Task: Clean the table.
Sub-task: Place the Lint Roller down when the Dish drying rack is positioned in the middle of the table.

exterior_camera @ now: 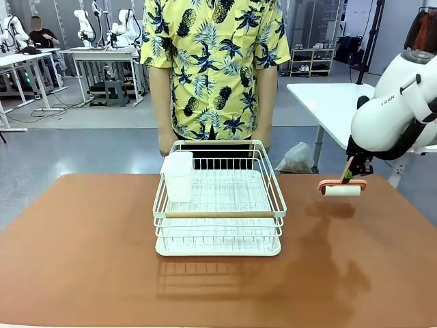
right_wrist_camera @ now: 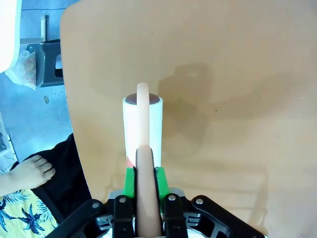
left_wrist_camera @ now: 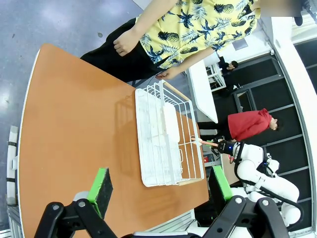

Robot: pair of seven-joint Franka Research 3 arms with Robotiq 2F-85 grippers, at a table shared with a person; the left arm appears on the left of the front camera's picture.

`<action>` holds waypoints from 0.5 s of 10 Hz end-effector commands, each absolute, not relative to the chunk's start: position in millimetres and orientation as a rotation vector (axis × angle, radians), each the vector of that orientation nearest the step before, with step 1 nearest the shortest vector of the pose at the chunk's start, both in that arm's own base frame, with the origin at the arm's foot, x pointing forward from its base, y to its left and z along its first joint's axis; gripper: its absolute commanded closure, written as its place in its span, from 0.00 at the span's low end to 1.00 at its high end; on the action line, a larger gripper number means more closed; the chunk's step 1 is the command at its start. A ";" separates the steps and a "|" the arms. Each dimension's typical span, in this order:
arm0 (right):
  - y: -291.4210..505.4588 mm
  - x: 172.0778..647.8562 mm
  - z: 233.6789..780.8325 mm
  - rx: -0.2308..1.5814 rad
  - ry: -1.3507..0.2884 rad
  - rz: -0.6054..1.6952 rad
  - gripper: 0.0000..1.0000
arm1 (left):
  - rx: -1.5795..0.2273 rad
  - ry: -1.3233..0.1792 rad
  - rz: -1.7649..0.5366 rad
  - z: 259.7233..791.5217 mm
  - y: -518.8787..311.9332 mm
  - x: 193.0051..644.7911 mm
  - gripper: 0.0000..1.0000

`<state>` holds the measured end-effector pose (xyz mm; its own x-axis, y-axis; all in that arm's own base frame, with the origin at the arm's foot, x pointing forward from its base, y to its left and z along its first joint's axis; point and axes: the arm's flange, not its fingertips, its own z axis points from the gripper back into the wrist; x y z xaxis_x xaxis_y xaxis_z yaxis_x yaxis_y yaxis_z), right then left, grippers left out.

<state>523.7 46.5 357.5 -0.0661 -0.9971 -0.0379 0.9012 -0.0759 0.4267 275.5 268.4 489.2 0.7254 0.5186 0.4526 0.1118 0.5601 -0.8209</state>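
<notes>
terracotta table point(exterior_camera: 82, 260) lies just below the right gripper point(exterior_camera: 351, 175), which is clenched on a lint roller point(exterior_camera: 342, 190), its roll lying level along the far edge. the left gripper point(left_wrist_camera: 161, 191) hangs released, farther off.

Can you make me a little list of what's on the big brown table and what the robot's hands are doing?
table: reddish-brown top
dish rack: white wire, middle of table, white cup-like holder on its corner
lint roller: pink handle, white roll, raised above the table's right part
right gripper: shut on the lint roller handle
left gripper: open, holding nothing, above the table
person: standing behind the rack, hand near it
</notes>
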 end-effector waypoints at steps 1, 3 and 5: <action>55.1 508.3 348.8 0.460 -0.368 -1.649 0.79 | -0.970 -0.758 0.255 490.1 269.7 273.5 0.00; 56.6 507.3 343.4 0.453 -0.348 -1.652 0.79 | -0.970 -0.758 0.255 490.1 269.7 273.5 0.00; 56.9 506.6 339.8 0.446 -0.329 -1.639 0.79 | -0.970 -0.758 0.255 490.1 269.7 273.5 0.00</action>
